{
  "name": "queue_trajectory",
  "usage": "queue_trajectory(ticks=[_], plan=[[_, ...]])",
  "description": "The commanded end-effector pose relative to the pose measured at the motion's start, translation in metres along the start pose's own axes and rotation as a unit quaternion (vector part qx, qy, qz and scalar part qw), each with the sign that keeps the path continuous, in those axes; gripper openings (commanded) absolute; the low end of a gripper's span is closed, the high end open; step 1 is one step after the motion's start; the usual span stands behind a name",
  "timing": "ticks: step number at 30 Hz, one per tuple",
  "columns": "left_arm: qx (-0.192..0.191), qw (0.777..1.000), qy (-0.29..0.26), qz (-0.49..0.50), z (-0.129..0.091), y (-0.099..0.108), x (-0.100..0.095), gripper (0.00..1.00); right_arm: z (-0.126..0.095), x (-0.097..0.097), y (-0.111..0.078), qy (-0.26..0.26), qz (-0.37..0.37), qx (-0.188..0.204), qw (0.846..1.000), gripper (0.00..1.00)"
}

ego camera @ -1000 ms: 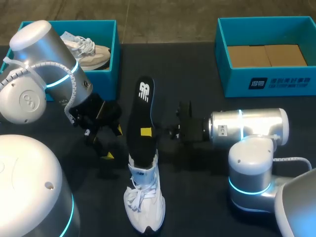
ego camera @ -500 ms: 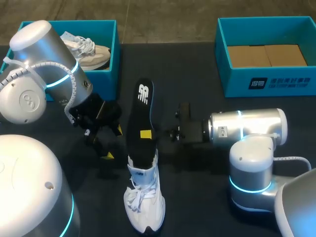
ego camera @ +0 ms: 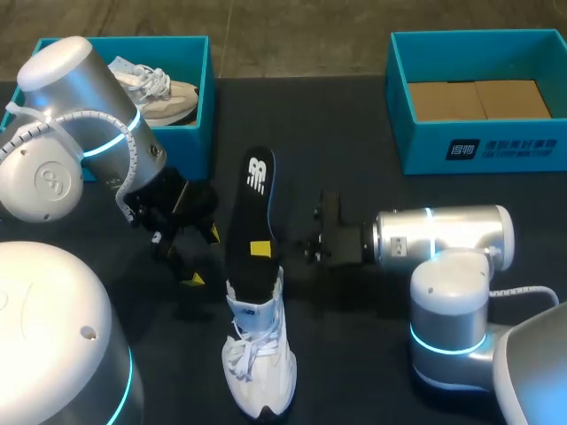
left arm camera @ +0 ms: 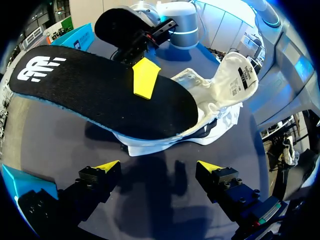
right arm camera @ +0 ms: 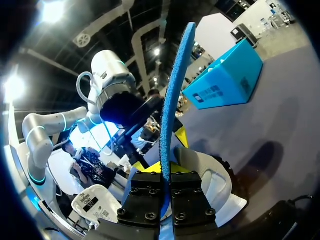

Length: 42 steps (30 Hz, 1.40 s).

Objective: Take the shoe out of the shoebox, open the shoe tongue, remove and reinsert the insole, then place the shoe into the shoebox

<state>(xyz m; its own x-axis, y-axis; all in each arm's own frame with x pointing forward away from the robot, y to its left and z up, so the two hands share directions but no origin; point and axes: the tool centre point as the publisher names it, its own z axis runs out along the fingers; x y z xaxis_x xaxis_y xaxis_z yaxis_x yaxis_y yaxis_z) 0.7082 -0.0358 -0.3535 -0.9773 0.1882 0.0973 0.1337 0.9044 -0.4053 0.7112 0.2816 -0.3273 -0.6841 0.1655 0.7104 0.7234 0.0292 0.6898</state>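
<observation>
Right gripper (right arm camera: 166, 175) pinching insole (ego camera: 251, 212), left gripper (left arm camera: 159, 167) spread beside shoe (ego camera: 259, 363)

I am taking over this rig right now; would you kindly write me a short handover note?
Left gripper: open, empty, beside the shoe.
Right gripper: shut on the insole.
Shoe: on the table, tongue pulled open; one end of the insole is in it, the rest sticks out.
Done: shoe out, tongue opened. I cannot tell if the insole is coming out or going back.
Left to do: seat the insole, box the shoe. The left shoebox holds a second shoe.
</observation>
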Motion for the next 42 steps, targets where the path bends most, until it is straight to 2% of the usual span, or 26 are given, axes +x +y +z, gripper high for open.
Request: queue_trajectory(ticks=[1,15,27,42], plan=[[-0.001,1.0,0.0,0.0,0.001,0.0,0.0,1.0,0.002,0.001,-0.003,0.0,-0.002,0.001,1.0,0.0],[-0.001,1.0,0.0,0.0,0.001,0.0,0.0,1.0,0.007,0.002,-0.01,0.007,-0.01,0.015,1.0,0.0],[-0.001,1.0,0.0,0.0,0.001,0.0,0.0,1.0,-0.001,-0.002,-0.022,0.002,0.008,0.007,1.0,0.0],[-0.001,1.0,0.0,0.0,0.001,0.0,0.0,1.0,-0.003,-0.001,-0.021,0.028,0.008,0.025,0.999,0.0]])
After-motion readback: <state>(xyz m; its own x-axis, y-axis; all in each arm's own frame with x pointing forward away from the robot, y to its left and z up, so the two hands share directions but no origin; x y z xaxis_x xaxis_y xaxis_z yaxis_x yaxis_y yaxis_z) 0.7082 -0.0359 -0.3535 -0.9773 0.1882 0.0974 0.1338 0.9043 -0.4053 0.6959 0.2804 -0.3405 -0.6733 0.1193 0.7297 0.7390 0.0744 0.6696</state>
